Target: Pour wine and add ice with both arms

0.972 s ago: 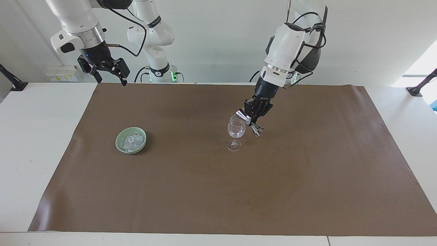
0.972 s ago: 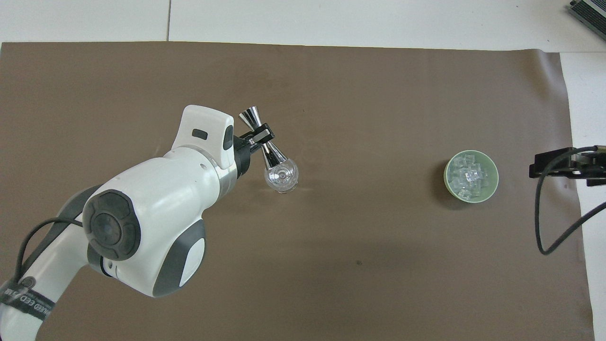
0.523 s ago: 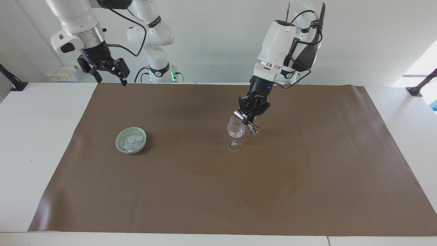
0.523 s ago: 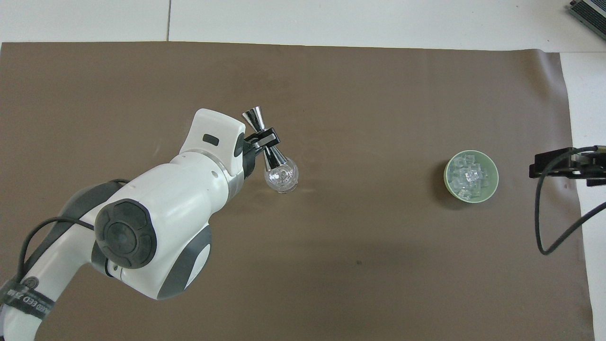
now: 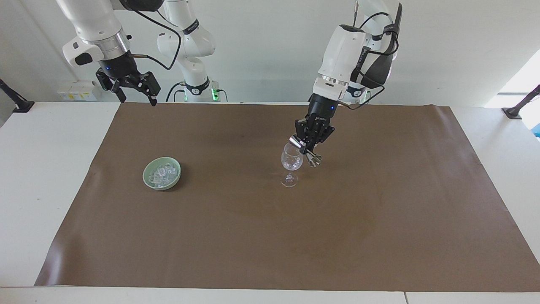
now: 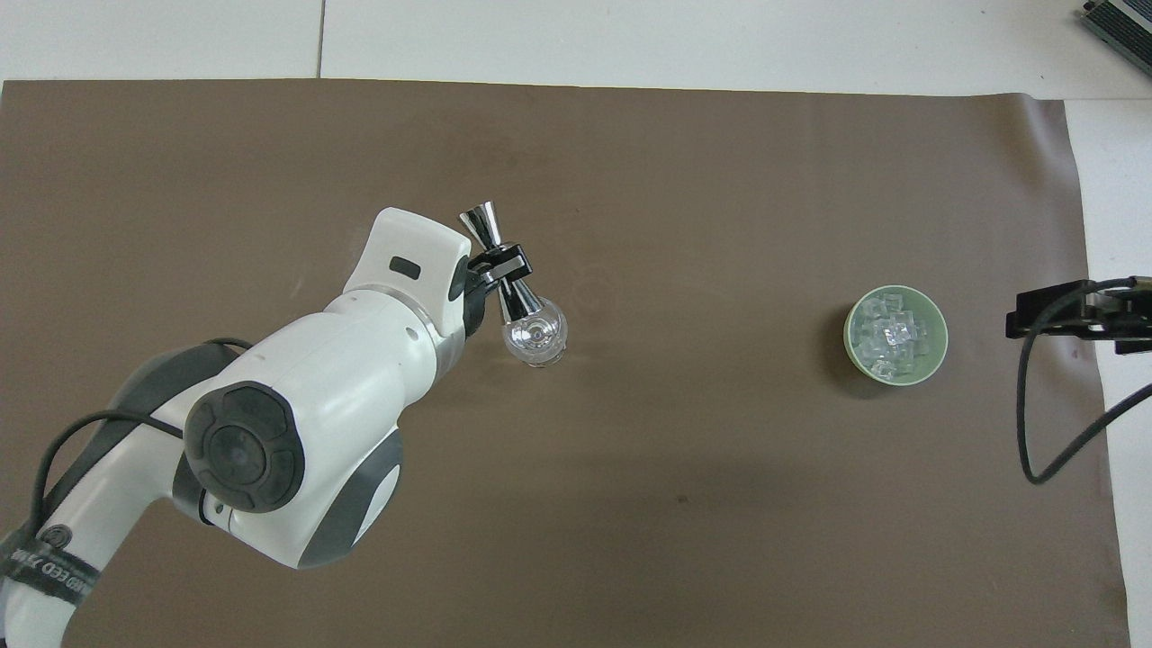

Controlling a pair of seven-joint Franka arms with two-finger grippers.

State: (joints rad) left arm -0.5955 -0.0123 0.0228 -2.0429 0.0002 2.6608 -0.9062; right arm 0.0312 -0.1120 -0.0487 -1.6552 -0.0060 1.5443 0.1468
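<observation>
A clear stemmed glass point(image 5: 291, 162) point(image 6: 535, 335) stands upright on the brown mat. My left gripper point(image 5: 306, 147) point(image 6: 500, 265) is shut on the waist of a silver double-cone jigger point(image 5: 312, 158) point(image 6: 498, 261). The jigger is tilted, with one end at the glass's rim. The ice point(image 5: 162, 174) point(image 6: 891, 337) is a heap of small clear cubes in a pale green bowl point(image 5: 148, 176) point(image 6: 938, 349) toward the right arm's end. My right gripper point(image 5: 133, 90) point(image 6: 1075, 319) is open and empty, raised near the mat's edge at the right arm's end, where it waits.
The brown mat point(image 5: 270, 236) point(image 6: 630, 504) covers most of the white table point(image 5: 38, 169). The left arm's big white body point(image 6: 288, 432) hides part of the mat in the overhead view. A black cable point(image 6: 1044, 423) hangs from the right wrist.
The left arm has swung more upright and shifted the jigger slightly toward the glass's rim. In the last half second it has barely moved. The right arm has not moved.
</observation>
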